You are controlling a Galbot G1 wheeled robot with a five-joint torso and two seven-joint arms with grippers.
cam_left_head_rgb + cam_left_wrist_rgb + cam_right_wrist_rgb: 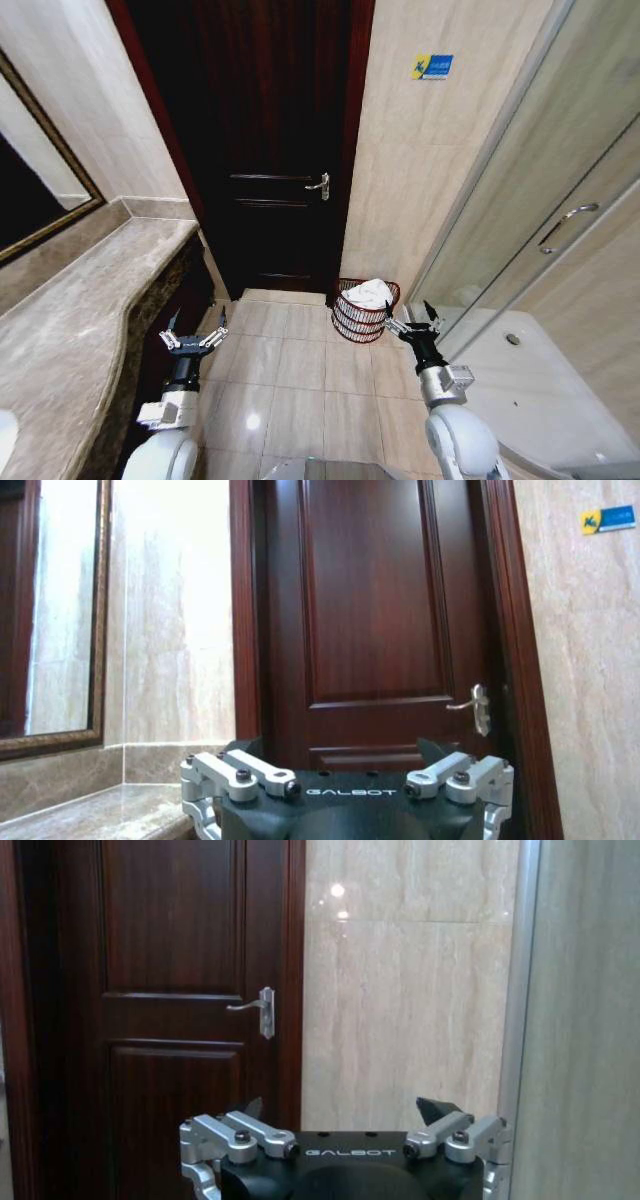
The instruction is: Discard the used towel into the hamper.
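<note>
A crumpled white towel lies inside the hamper, a dark reddish wire basket on the tiled floor by the foot of the wall right of the door. My right gripper hangs open and empty just right of the hamper's rim, apart from the towel. My left gripper is open and empty too, low on the left beside the counter front. In the wrist views, the left gripper and the right gripper each face the door with nothing between their fingertips.
A dark wooden door with a metal handle stands shut straight ahead. A stone counter runs along the left under a framed mirror. A glass shower screen and white shower tray close off the right.
</note>
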